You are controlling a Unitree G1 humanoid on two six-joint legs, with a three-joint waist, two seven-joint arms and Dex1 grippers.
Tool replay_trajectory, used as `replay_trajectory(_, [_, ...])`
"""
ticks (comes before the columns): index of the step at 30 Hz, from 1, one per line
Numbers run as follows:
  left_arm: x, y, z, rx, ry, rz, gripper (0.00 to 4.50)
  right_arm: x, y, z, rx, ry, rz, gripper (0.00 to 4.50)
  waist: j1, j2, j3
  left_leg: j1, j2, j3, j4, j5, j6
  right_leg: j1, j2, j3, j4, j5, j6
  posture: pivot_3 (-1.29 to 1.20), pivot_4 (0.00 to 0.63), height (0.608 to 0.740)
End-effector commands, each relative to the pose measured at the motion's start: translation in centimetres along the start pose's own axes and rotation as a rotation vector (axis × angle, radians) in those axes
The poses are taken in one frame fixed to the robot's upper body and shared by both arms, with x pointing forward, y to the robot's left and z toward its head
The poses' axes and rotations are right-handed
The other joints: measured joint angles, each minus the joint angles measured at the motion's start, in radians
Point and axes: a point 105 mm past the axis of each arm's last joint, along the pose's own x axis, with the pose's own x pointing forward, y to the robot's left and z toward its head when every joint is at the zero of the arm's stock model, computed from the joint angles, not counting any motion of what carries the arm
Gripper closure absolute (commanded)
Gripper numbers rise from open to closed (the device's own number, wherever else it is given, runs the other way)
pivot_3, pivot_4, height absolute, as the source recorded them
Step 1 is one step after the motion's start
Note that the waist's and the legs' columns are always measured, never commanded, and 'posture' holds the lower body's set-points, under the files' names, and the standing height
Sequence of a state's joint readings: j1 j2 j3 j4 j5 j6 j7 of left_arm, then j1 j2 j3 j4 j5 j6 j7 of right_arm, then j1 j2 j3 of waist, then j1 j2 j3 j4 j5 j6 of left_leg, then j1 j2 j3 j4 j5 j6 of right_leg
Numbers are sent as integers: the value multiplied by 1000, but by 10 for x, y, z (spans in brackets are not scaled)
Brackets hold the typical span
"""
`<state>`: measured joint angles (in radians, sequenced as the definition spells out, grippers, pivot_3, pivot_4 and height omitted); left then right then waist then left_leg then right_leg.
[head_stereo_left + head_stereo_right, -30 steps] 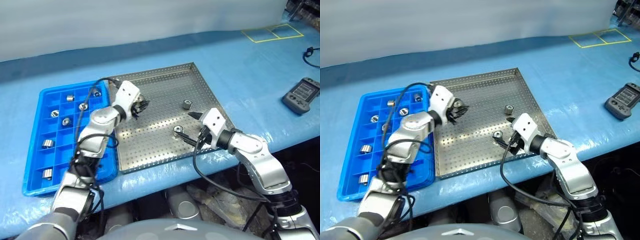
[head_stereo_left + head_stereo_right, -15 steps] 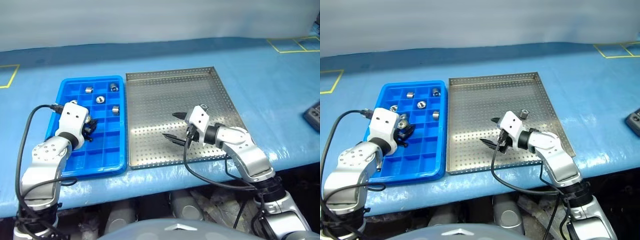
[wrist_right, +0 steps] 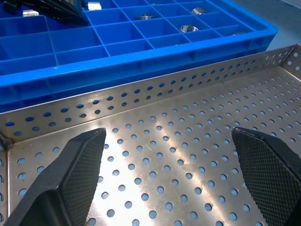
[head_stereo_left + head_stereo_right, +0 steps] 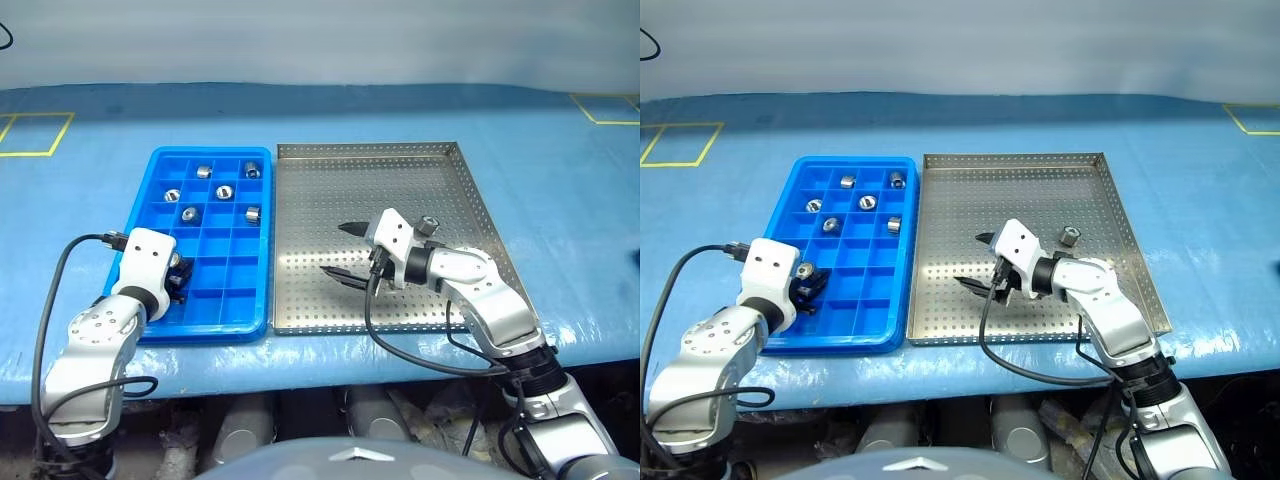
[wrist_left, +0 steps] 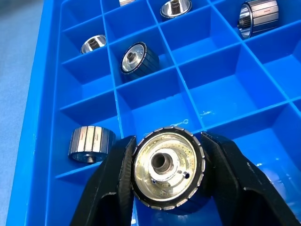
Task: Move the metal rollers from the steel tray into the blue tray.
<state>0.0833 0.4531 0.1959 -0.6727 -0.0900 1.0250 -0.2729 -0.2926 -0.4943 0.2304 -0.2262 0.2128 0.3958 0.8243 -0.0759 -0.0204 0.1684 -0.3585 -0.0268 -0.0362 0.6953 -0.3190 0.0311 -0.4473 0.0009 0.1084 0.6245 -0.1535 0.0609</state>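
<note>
Left wrist view: a roller [image 5: 167,170] sits clamped between the left gripper's [image 5: 164,183] fingers, over the blue tray's [image 4: 255,325] near compartments. Six more rollers [image 4: 218,192] lie in separate cells at its far end. One roller [image 4: 428,223] stands on the steel tray [image 4: 400,150] behind the right gripper [image 4: 338,249], whose fingers are spread wide over the perforated floor, holding nothing.

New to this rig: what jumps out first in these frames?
The bright blue plastic compartment tray, lying left of and beside the large perforated steel tray, holds several shiny metal rollers in its far cells. The left gripper, over the blue tray's near end, is shut on one more roller. The right gripper hangs open over the steel tray, where two rollers remain.
</note>
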Motion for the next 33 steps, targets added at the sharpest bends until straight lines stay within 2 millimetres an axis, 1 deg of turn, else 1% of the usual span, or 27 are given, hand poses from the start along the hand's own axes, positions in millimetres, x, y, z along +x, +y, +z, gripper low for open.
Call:
replay_trajectory(1, [-4, 4, 8, 0, -41, 19, 2595, -2, -2, 10, -35, -33, -8, 0, 0, 0, 0, 0, 0, 0, 0, 0, 0, 0, 0, 0, 0, 0, 0, -45, 150, 740])
replay_trajectory(2, [-4, 3, 8, -1, -39, 15, 2595, -2, -2, 10, -36, -32, -9, 0, 0, 0, 0, 0, 0, 0, 0, 0, 0, 0, 0, 0, 0, 0, 0, -45, 150, 740])
replay_trajectory(4, [-3, 2, 7, 7, -34, 9, 1871, -2, -2, 10, -36, -32, -11, 0, 0, 0, 0, 0, 0, 0, 0, 0, 0, 0, 0, 0, 0, 0, 0, -49, 150, 740])
replay_trajectory(5, [-3, 2, 7, 8, -34, 8, 1660, -3, -2, 10, -37, -33, -13, 0, 0, 0, 0, 0, 0, 0, 0, 0, 0, 0, 0, 0, 0, 0, 0, -49, 150, 740])
replay_trajectory(8, [-2, 5, 8, 0, -37, 29, 688, -3, -3, 10, -37, -33, -19, 0, 0, 0, 0, 0, 0, -1, 0, 0, 0, 0, 0, -1, 0, 0, 0, -53, 150, 740])
replay_trajectory(10, [-1, 5, 14, -13, -66, 30, 118, -4, -4, 10, -39, -32, -27, 0, 3, 0, 0, 0, 0, -1, 0, 0, 0, 1, 0, -1, 0, 0, 0, -62, 150, 740])
replay_trajectory(13, [-1, -2, 29, -14, -141, -15, 118, -6, -7, 11, -42, -38, -56, 0, 5, 0, 0, 0, -1, -1, 1, 0, 0, 1, -1, -2, 0, 0, 0, -71, 150, 740])
replay_trajectory(14, [-2, -8, 37, -10, -184, -45, 118, -7, -9, 12, -43, -39, -74, 0, 4, 0, 0, 0, -1, -1, 1, 0, 0, 1, -1, -2, 0, 0, 0, -86, 150, 740])
replay_trajectory(16, [-3, -30, 62, -4, -315, -170, 118, -13, -15, 10, -43, -29, -116, 0, 3, 0, 0, 0, 0, -1, 1, 0, 0, 1, -1, -2, 0, 0, -1, -102, 150, 740])
replay_trajectory(18, [-9, -60, 90, -3, -468, -338, 118, -22, -22, 6, -44, -5, -163, 0, 7, 0, 0, 0, -1, -1, 1, 0, 0, 1, -1, -2, 0, 0, -1, -114, 150, 740])
replay_trajectory(20, [-14, -82, 103, 19, -546, -469, 118, -31, -28, 2, -45, 22, -210, 0, 5, 0, 0, -1, -2, -1, 1, 0, 0, 1, -2, -2, -1, 0, -1, -145, 150, 740])
replay_trajectory(23, [-19, -117, 106, 103, -575, -692, 118, -47, -37, -5, -46, 65, -285, 0, -10, 0, 0, -1, -2, 0, 1, 0, 1, 1, -2, -1, -1, 0, -1, -184, 150, 740])
replay_trajectory(25, [-20, -132, 104, 160, -571, -790, 118, -56, -42, -9, -45, 91, -335, 0, -26, 1, 0, -1, -1, 0, 1, 0, 1, 1, 0, -1, -1, 0, -1, -184, 150, 740])
replay_trajectory(27, [-15, -140, 103, 210, -557, -838, 118, -66, -53, -15, -36, 132, -425, 0, -45, 0, 0, -1, 0, 1, 1, 0, 1, 1, 6, 0, 0, -1, -1, -228, 150, 740])
replay_trajectory(29, [-10, -145, 102, 255, -548, -856, 118, -76, -66, -20, -26, 166, -536, 0, -67, 1, 0, 0, 0, 3, 2, 0, 1, 1, 7, 2, 0, -3, 5, -241, 150, 740])
replay_trajectory(31, [-7, -148, 104, 275, -555, -873, 118, -83, -76, -21, 10, 166, -624, 0, -85, 1, 0, 0, 0, 5, 2, 0, 1, 2, 8, 4, 0, -3, 6, -259, 150, 740])
replay_trajectory(33, [-4, -151, 106, 277, -567, -873, 118, -85, -83, -21, 67, 134, -694, 0, -107, 0, 0, 0, 0, 6, 3, 0, 1, 2, 8, 6, 0, -2, 7, -271, 150, 740])
